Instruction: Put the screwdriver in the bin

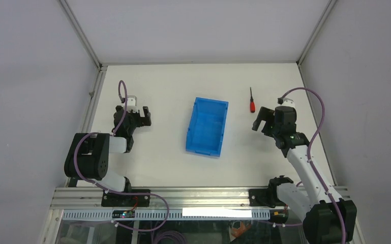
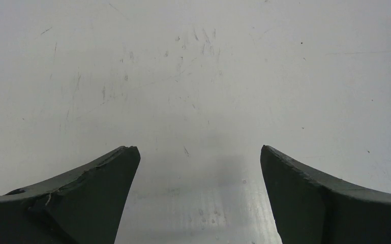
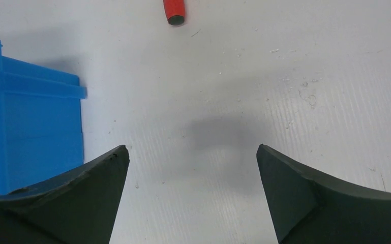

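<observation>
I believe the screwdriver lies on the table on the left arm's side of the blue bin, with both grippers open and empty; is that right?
Not quite: the screwdriver lies on the right arm's side of the bin, as the top external view shows. The left gripper and right gripper are indeed open and empty.

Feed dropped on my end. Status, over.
Left hand open, right hand open, both empty. Screwdriver on table beyond right hand, outside bin. Nothing between hand and screwdriver.
</observation>
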Available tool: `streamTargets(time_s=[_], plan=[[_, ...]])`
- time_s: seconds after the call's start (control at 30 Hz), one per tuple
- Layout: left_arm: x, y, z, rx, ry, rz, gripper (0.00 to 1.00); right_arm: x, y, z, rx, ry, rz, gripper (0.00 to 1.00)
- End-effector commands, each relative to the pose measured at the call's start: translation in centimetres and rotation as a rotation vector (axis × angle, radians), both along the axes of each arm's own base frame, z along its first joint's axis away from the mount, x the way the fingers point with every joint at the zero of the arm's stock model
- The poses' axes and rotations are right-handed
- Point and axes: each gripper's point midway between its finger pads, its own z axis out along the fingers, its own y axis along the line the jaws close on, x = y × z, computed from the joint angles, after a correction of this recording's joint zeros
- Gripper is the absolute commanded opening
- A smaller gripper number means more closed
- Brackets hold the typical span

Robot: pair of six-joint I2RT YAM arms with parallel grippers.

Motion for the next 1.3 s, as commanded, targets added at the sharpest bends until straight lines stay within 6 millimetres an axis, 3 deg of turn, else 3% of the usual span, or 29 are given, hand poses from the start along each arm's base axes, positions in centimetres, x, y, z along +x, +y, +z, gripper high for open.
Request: streamTargets(time_s=[0.0, 0.13, 0.27, 0.3, 0.37, 0.5, 0.63, 0.73, 0.9, 1.0, 1.07, 1.13, 1.17, 1.27], plan=[[0.4, -0.4, 1.7, -0.022, -0.056, -0.005, 0.99, 1.0, 0.0, 1.2, -0.003, -0.033, -0.018, 0.99], [0.4, -0.4, 1.7, -0.022, -0.055, -0.005, 0.99, 3.2, 0.3, 2.9, -0.022, -0.014, 0.004, 0.99], [0.4, -0.4, 1.7, -0.022, -0.056, -0.005, 0.99, 7.7, -0.2, 4.6, -0.101, 0.008, 0.001, 0.99], [0.4, -0.4, 1.7, -0.022, -0.056, -0.005, 0.99, 8.4, -0.3, 3.8, -0.117, 0.048, 0.002, 0.99], [0.4, -0.4, 1.7, -0.022, -0.055, -0.006, 0.99, 11.1, -0.2, 4.1, -0.135, 0.057, 0.005, 0.99], [0.4, -0.4, 1.7, -0.021, -0.056, -0.006, 0.99, 15.0, 0.0, 1.9, -0.156, 0.153, 0.029, 0.99], [0.4, -0.4, 1.7, -0.022, -0.057, -0.005, 0.99, 17.2, -0.1, -1.7, -0.164, 0.268, 0.044, 0.98], [0.4, -0.4, 1.7, -0.022, -0.056, -0.006, 0.99, 18.2, -0.1, -3.9, -0.139, 0.333, 0.043, 0.92], [0.4, -0.4, 1.7, -0.022, -0.056, -0.007, 0.99, 18.2, 0.2, -7.8, -0.124, 0.434, 0.061, 0.81], [0.4, -0.4, 1.7, -0.022, -0.056, -0.006, 0.99, 18.0, 0.7, -9.0, -0.103, 0.466, 0.082, 0.58], [0.4, -0.4, 1.7, -0.022, -0.055, -0.005, 0.99, 18.0, 0.7, -8.7, -0.104, 0.462, 0.078, 0.27], [0.4, -0.4, 1.7, -0.022, -0.055, -0.005, 0.99, 18.0, 0.7, -7.6, -0.102, 0.441, 0.078, 0.06], [0.4, -0.4, 1.7, -0.022, -0.056, -0.006, 0.99, 18.0, 0.6, -6.8, -0.101, 0.428, 0.077, 0.01], [0.4, -0.4, 1.7, -0.022, -0.056, -0.006, 0.99, 17.2, 0.1, -3.9, -0.122, 0.394, 0.046, 0.0]])
